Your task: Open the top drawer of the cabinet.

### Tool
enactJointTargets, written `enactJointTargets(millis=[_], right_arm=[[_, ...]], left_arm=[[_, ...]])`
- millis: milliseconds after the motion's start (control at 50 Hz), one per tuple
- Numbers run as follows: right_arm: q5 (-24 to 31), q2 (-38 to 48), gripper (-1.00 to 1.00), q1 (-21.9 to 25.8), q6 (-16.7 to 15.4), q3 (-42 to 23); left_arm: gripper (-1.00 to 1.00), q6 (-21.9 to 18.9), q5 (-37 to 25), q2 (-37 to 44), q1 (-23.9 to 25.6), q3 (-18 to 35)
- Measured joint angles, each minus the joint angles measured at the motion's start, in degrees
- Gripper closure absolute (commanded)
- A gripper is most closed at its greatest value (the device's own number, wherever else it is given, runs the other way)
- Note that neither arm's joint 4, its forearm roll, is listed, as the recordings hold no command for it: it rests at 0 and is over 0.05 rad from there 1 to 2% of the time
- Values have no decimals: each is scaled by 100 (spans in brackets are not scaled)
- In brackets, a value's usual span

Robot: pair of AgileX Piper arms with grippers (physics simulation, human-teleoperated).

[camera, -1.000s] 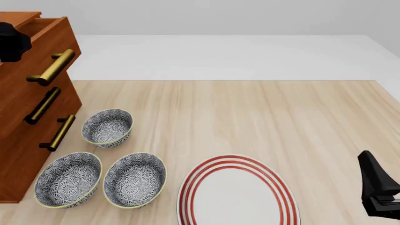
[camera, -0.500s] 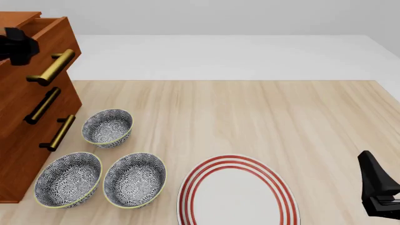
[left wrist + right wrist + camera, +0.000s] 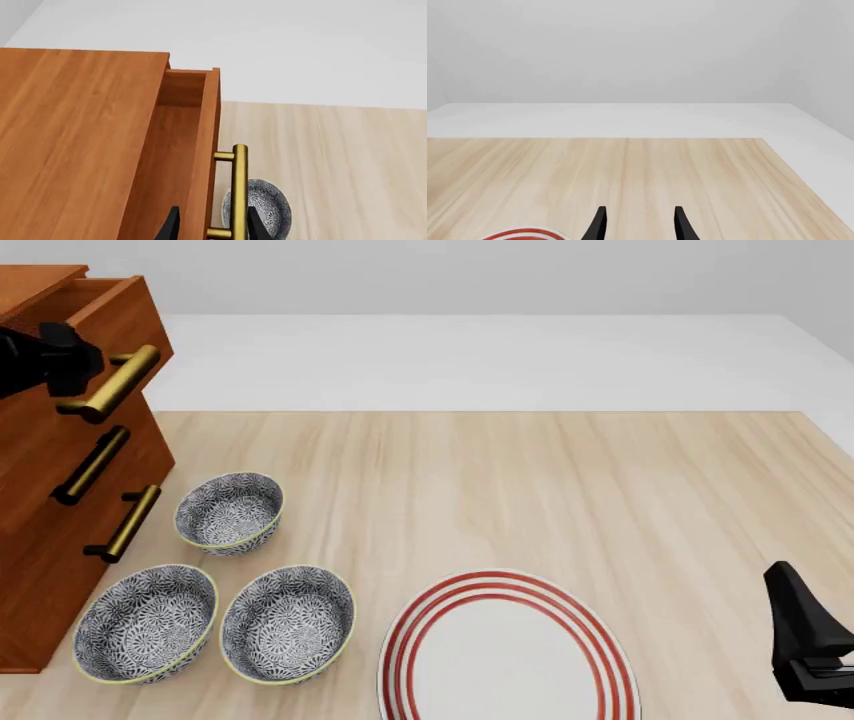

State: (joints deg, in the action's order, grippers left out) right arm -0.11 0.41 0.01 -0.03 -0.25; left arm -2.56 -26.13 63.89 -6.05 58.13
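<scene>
The cabinet [image 3: 54, 500] stands at the table's far left, reddish-brown, with three brass bar handles. Its top drawer [image 3: 114, 315] is pulled out a little. In the left wrist view the drawer's front board [image 3: 205, 150] stands away from the cabinet top [image 3: 73, 140], and the drawer's inside shows. My left gripper [image 3: 70, 362] hangs over the drawer's front edge by its brass handle [image 3: 118, 382]. It is open [image 3: 212, 231], with one finger inside the drawer and the other beyond the handle [image 3: 239, 190]. My right gripper [image 3: 807, 640] is open and empty [image 3: 639, 227] at the near right.
Three patterned bowls [image 3: 230, 512], [image 3: 147, 622], [image 3: 287, 622] sit just in front of the cabinet's lower drawers. One bowl shows under the handle [image 3: 263, 207]. A white plate with red rings [image 3: 505, 650] lies at the near middle.
My left gripper has moved down and right along the cabinet's top to the top drawer's handle. The drawer, bowls, plate and right arm have not moved.
</scene>
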Motion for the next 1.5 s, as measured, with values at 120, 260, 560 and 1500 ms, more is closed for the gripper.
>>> enactJointTargets(millis=[120, 260, 560, 1500], right_arm=[[0, 0, -100, 0, 0, 0], [0, 0, -100, 0, 0, 0], [0, 0, -100, 0, 0, 0], [0, 0, -100, 0, 0, 0]], left_arm=[[-100, 17, 51, 70, 6, -25], [-100, 45, 91, 139, 40, -54], [-100, 88, 142, 146, 144, -68], [-100, 247, 48, 299, 597, 90]])
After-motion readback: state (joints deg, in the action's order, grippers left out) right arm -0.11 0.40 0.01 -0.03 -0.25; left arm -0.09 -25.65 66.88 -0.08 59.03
